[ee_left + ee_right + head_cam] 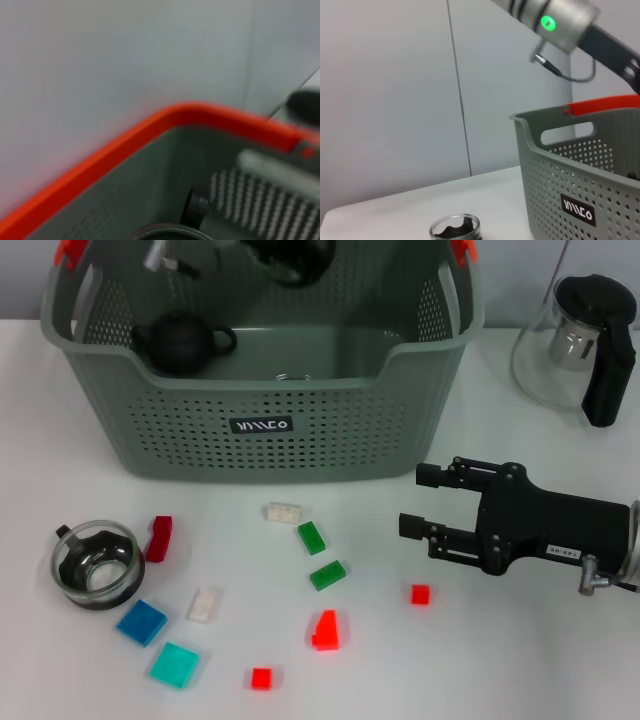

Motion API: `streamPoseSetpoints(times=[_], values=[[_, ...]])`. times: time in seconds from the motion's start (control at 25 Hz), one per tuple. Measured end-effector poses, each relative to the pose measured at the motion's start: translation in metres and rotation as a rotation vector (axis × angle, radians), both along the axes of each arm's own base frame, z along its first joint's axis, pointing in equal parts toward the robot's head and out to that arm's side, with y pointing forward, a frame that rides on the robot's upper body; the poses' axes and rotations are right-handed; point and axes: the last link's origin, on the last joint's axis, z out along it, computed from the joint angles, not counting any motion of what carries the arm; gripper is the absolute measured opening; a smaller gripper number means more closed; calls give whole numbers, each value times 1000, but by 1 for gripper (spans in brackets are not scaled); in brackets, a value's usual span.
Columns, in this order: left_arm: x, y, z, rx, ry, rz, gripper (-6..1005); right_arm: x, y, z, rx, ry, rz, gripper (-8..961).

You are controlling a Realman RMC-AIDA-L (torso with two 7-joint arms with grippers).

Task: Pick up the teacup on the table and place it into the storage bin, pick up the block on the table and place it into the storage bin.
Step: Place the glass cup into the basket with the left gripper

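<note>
A large grey-green storage bin (262, 390) is seen at the back of a white table (520, 660), with a black teapot (180, 343) already lying inside near its left wall. The left gripper (270, 255) is held over the bin's interior at the top of the head view; whether its fingers are open or closed cannot be told. The right gripper (412, 502) is held low over the table to the right of the bin, its jaws parted wide and nothing between them. A glass teacup (95, 563) with a dark insert is left on the table in front of the bin's left corner, well apart from both grippers. Small coloured blocks are scattered in front, among them a green block (326, 575) and a red block (420, 594) nearest the right gripper. For a clean pick, one block should probably be chosen, the open jaws centred over it, and neighbouring blocks avoided.
</note>
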Motion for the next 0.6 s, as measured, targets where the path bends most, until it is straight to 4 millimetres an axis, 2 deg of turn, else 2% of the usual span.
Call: streamPoseSetpoints(times=[0.24,0.6], values=[[-16,8,-35,-24,195,54,114,-2,-1,-2,-11,-1,7,683],[-22,2,-51,-59,331,14,132,-2,-1,-2,-12,-1,6,683]])
